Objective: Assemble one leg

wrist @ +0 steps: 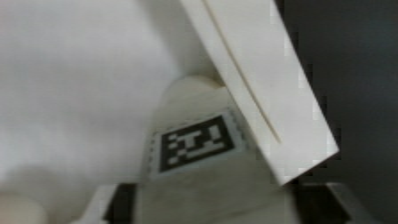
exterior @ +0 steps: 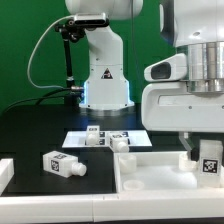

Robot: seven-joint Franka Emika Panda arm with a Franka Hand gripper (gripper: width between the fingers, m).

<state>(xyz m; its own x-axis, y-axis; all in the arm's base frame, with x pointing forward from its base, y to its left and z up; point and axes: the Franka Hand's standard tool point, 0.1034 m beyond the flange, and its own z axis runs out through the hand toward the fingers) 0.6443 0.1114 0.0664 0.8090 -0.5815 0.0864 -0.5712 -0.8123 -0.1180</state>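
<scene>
At the exterior view's right, over the near corner of the white tray-like panel, the tool pinches the leg upright, tag outward, apparently to screw it into the panel's corner.

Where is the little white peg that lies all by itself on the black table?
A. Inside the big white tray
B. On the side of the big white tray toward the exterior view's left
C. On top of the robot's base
B: the lone leg lies on its side on the black table, apart from the tray, toward the exterior view's left of it.
</scene>
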